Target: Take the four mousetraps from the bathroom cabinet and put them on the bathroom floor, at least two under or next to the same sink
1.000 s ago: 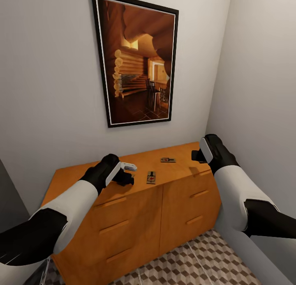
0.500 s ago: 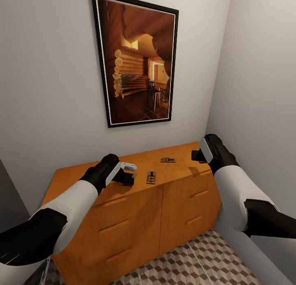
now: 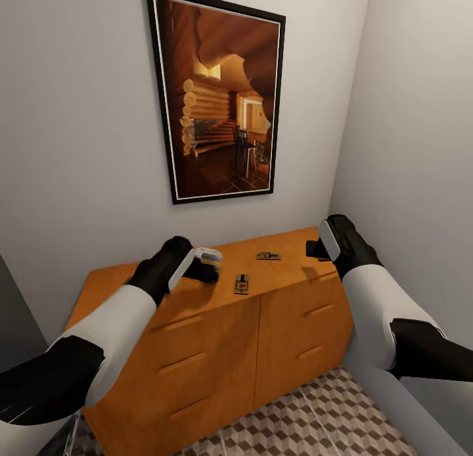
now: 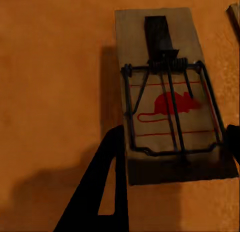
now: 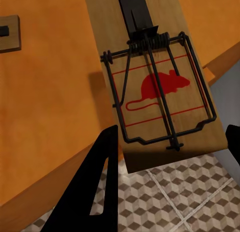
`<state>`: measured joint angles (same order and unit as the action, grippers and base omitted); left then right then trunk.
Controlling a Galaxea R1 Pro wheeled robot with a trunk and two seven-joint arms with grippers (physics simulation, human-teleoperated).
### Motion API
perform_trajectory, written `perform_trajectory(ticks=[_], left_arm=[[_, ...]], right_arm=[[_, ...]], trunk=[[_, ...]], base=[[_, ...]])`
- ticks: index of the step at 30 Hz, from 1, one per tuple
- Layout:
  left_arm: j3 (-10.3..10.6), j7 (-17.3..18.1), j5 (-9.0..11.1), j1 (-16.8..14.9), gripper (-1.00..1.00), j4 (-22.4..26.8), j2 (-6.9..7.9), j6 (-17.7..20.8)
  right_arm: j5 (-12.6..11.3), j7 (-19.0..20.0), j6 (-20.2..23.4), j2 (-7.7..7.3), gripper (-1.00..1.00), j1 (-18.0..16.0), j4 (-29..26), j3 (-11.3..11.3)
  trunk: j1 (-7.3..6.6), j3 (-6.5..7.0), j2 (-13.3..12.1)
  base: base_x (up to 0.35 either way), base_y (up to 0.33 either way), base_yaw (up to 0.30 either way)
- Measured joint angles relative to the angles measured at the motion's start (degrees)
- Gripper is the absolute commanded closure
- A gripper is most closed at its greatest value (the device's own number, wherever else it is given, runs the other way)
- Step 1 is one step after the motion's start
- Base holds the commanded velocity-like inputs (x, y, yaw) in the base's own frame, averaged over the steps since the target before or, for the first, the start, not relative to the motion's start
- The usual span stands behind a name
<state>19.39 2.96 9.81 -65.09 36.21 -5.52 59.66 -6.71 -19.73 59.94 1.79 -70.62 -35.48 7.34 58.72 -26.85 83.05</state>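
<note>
The left gripper (image 3: 209, 267) is held above the top of the wide orange-brown wooden cabinet (image 3: 217, 338), towards its rear wall side. In the left wrist view a flat wooden mousetrap with a wire spring bar and a red mouse print (image 4: 170, 99) is seen between the two dark fingers (image 4: 102, 187), its near end level with the fingertips; the fingers are closed against its two long edges, and a shadow is cast by it on the cabinet top beneath, so it appears to be gripped and raised.

The right gripper (image 3: 314, 248) is held at the right front corner of the cabinet. In the right wrist view a second mousetrap of the same kind (image 5: 157, 86) is clamped between its fingers (image 5: 100, 177), lifted clear of the cabinet edge, with the brown, beige and white cube-pattern tiled floor (image 5: 170, 207) seen below it.

Two further mousetraps are seen lying flat on the cabinet top in the head view: one (image 3: 242, 284) just beside the left gripper, near the front edge, and one (image 3: 268, 255) further back, between the two grippers. Four mousetraps are thus counted in all, two held and two resting on the cabinet.

A dark-framed picture of a log-cabin interior (image 3: 220, 101) is hung on the grey wall above the cabinet.
</note>
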Motion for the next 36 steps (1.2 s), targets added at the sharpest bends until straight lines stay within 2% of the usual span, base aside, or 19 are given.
perform_trajectory(ticks=[2, 15, 30, 36], left_arm=[[-0.06, 0.17, -0.02, 0.01, 1.00, 4.35, 0.03, 0.07], [-0.52, 0.19, -0.11, 0.02, 1.00, 5.56, 0.16, 0.09], [-0.58, -0.34, -0.31, 0.01, 1.00, 6.44, 0.49, -0.59], [-0.53, -2.85, -0.61, 0.01, 1.00, 9.50, 1.01, -0.85]], right_arm=[[0.03, 0.00, 0.00, 0.00, 1.00, 0.00, 0.01, 0.00], [-0.01, 0.00, 0.00, 0.14, 1.00, 0.00, 0.02, 0.00], [-0.05, 0.16, 0.00, 0.26, 1.00, 0.00, 0.02, 0.00], [-0.04, 0.25, 0.00, 0.31, 1.00, 0.00, 0.02, 0.00]], trunk=[[0.00, -0.01, -0.01], [0.01, -0.01, -0.01], [0.04, -0.01, -0.01], [0.04, -0.01, -0.01]], base=[[0.000, 0.000, 0.000], [-0.014, 0.000, 0.000], [-0.308, 0.000, 0.000], [-0.346, 0.000, 0.000]])
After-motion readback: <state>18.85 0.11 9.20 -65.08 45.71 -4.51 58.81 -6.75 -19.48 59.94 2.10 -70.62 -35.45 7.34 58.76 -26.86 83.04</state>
